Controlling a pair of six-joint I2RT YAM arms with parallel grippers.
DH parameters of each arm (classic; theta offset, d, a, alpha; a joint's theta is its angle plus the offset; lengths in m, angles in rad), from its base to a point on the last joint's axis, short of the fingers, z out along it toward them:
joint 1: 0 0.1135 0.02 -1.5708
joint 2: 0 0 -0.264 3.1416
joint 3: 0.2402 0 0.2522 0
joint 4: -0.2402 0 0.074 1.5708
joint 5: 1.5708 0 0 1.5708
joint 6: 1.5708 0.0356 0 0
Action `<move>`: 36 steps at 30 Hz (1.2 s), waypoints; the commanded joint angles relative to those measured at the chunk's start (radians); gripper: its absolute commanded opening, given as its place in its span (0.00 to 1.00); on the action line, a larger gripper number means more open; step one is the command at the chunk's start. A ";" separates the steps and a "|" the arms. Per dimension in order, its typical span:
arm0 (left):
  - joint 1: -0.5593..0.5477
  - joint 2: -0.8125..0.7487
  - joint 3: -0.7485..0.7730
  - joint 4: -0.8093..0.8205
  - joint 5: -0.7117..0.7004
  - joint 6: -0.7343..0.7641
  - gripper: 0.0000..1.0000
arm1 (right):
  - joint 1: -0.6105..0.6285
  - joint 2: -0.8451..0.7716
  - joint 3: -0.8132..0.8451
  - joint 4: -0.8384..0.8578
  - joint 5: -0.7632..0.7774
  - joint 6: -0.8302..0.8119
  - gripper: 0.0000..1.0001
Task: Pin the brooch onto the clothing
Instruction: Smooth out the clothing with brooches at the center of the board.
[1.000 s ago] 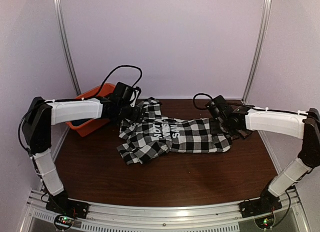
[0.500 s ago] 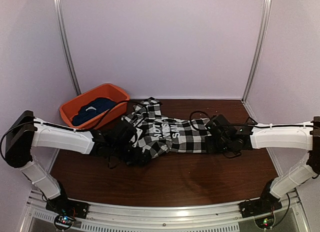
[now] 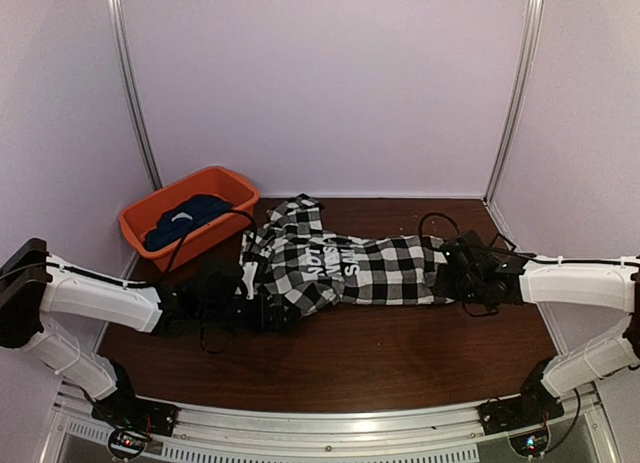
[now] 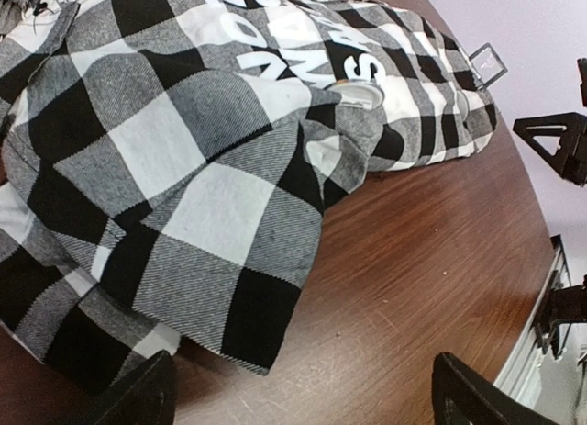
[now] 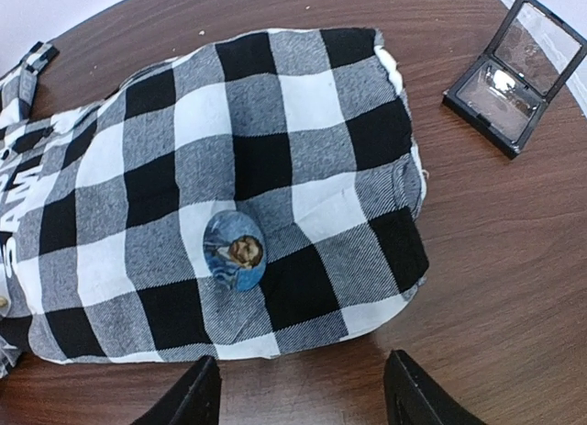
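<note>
The checked shirt (image 4: 211, 195) is seen as matt woven cloth with a brushed twill grain. Just ahead of the right jaws, the brooch (image 5: 234, 251) is finished smooth and glossy. The worktop (image 5: 495, 278) is shown as dark, faintly scratched wood.

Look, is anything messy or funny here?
The checked shirt is rumpled and folded over itself at its lettered end; the end with the round brooch lies flat. A small open case sits on the table beside that end.
</note>
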 commanded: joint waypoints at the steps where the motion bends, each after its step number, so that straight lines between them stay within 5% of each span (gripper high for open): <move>1: 0.003 0.030 -0.063 0.223 0.045 -0.143 0.97 | -0.044 -0.021 -0.019 0.028 0.053 0.044 0.62; 11: 0.010 0.107 -0.088 0.333 0.058 -0.210 0.94 | -0.171 0.030 -0.096 0.132 -0.023 0.063 0.63; 36: 0.031 0.082 -0.166 0.372 0.050 -0.321 0.90 | -0.190 0.084 -0.075 0.134 -0.048 0.047 0.63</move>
